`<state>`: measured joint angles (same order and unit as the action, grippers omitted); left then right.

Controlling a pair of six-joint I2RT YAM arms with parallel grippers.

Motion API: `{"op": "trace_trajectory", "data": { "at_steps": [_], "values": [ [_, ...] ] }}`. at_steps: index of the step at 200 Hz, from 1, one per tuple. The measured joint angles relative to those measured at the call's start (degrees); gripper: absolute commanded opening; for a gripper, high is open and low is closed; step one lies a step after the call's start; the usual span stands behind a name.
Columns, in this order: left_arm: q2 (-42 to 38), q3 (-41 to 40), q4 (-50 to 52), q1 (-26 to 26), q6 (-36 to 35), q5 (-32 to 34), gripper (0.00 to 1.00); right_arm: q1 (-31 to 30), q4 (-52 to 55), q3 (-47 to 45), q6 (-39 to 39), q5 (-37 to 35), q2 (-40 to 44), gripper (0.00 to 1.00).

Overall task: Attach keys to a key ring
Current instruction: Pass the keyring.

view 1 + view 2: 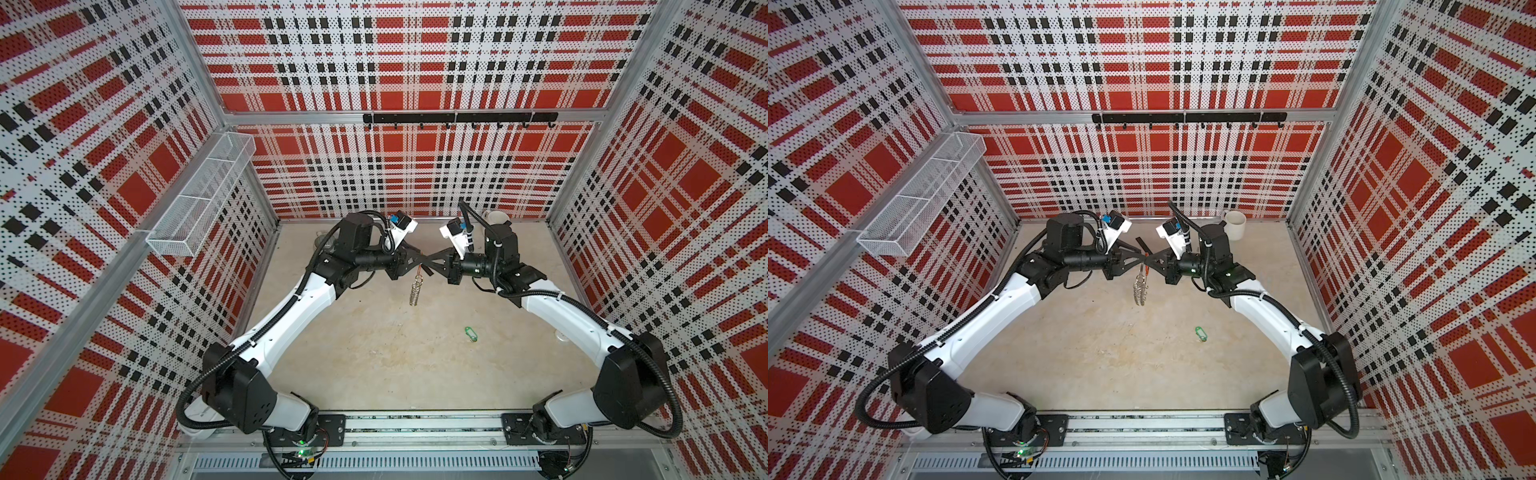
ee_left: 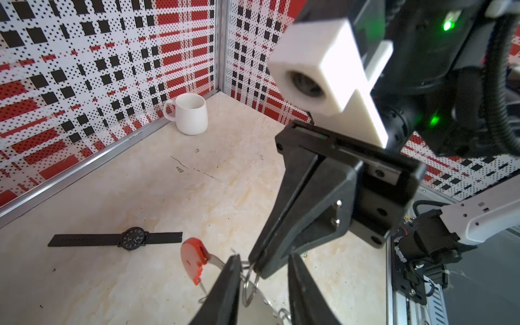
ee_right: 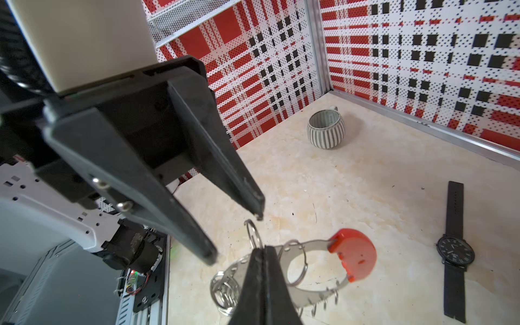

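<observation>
Both up in mid-air, tip to tip: right gripper [image 2: 254,266] pressed together, pinching the key ring [image 3: 318,243], loop hanging down; left gripper [image 3: 235,236] spread, just beside, clamping nothing. Two mugs on the table [image 1: 353,365]: white mug [image 2: 191,114], striped mug [image 3: 325,129]. One wristwatch [image 2: 132,238]. One key ring. One green key tag [image 1: 471,333], flat on the table, well apart, baseward and rightward of the pincers, long axis slanted; nearer the right arm [image 1: 561,307], yet probably a pick for the free left.
</observation>
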<state>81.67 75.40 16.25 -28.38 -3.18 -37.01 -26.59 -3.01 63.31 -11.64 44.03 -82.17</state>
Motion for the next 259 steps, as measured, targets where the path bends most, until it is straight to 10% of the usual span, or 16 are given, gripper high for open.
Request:
{"op": "trace_trajectory", "data": {
  "at_steps": [69,259],
  "values": [
    [-12.11,-20.70,-30.47,8.55,17.84,-0.57,0.49,-0.79,-13.27,-5.03,-3.72,-5.64,3.56,0.00],
    [-1.90,-21.18,-57.40,2.23,34.49,-5.25,0.35,-1.11,-35.69,-7.48,-21.05,-2.80,3.85,0.00]
  ]
}}
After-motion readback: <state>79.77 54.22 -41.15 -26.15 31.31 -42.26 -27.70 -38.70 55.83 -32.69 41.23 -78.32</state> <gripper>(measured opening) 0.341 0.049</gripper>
